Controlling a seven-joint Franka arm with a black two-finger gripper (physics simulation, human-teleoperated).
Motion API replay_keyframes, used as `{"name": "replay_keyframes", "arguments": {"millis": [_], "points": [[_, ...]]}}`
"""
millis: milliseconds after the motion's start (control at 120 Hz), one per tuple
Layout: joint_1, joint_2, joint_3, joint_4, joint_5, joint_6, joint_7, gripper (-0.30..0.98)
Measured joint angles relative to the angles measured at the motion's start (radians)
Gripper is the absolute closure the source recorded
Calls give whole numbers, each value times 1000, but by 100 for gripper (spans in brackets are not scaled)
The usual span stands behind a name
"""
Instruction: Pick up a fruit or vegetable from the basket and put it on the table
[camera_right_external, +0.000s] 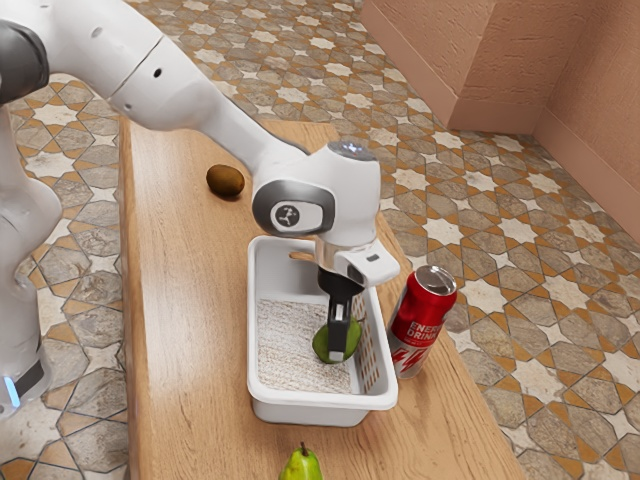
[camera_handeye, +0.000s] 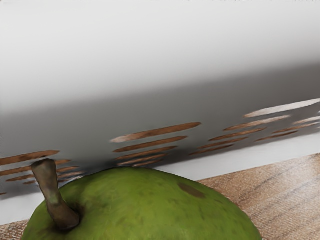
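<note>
My gripper (camera_right_external: 339, 346) reaches down inside the white basket (camera_right_external: 320, 408), at the side nearer the red can. A round green fruit (camera_right_external: 323, 346) is at its lower end, partly covered by it; whether the gripper holds the fruit cannot be made out. In the wrist view the green fruit (camera_handeye: 145, 205), with a brown stem, lies large just under my hand, beside the slotted wall of the basket (camera_handeye: 150, 107).
A red drink can (camera_right_external: 421, 320) stands close against the basket's outer side, toward the exterior view's right. A brown oval fruit (camera_right_external: 225, 181) and a green pear (camera_right_external: 302, 466) lie on the wooden table (camera_right_external: 190, 330), outside the basket.
</note>
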Motion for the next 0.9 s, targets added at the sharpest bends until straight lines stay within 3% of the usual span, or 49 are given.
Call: {"name": "replay_keyframes", "arguments": {"millis": [217, 467, 667, 900], "points": [[0, -9, 0, 1, 7, 4, -19, 37], [76, -198, -7, 7, 32, -83, -37, 38], [95, -332, -171, -35, 42, -174, -43, 38], [97, -297, -371, 4, 21, -197, -47, 38]]}}
